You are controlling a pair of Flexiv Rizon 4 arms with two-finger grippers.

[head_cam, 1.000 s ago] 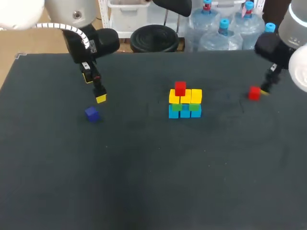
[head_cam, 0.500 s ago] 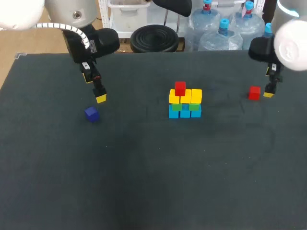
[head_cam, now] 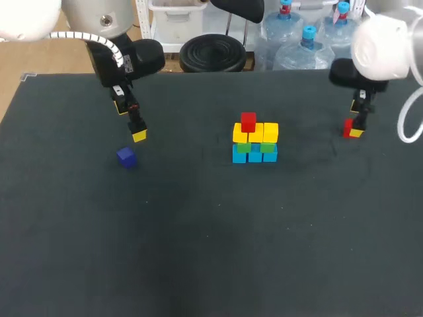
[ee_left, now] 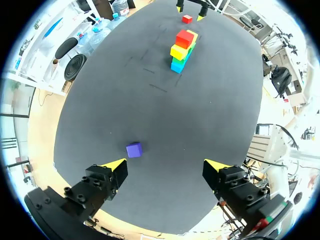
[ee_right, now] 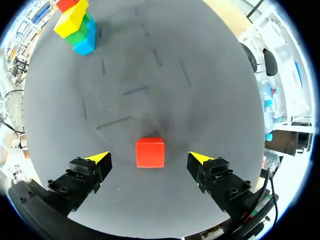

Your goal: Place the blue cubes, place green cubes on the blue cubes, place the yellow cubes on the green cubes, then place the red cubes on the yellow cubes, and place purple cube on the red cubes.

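A stack of cubes (head_cam: 255, 141) stands mid-table: blue at the base, green above, yellow on those, one red cube (head_cam: 248, 121) on top. A loose red cube (head_cam: 347, 127) lies on the table at the right. My right gripper (head_cam: 355, 131) hangs open above it, and in the right wrist view the red cube (ee_right: 150, 152) lies between the spread fingertips, untouched. A purple cube (head_cam: 126, 156) lies on the table at the left. My left gripper (head_cam: 138, 135) is open high above the table and behind it; the purple cube (ee_left: 133, 149) sits ahead of its left finger.
The dark table (head_cam: 211, 238) reaches to the front edge with nothing else on it. The stack (ee_left: 182, 50) shows far ahead of the left gripper, and the stack (ee_right: 76, 25) lies well ahead of the right gripper.
My right arm has swung leftward, bringing its gripper from the right of the loose red cube to directly over it. The left arm, the purple cube and the stack have not moved.
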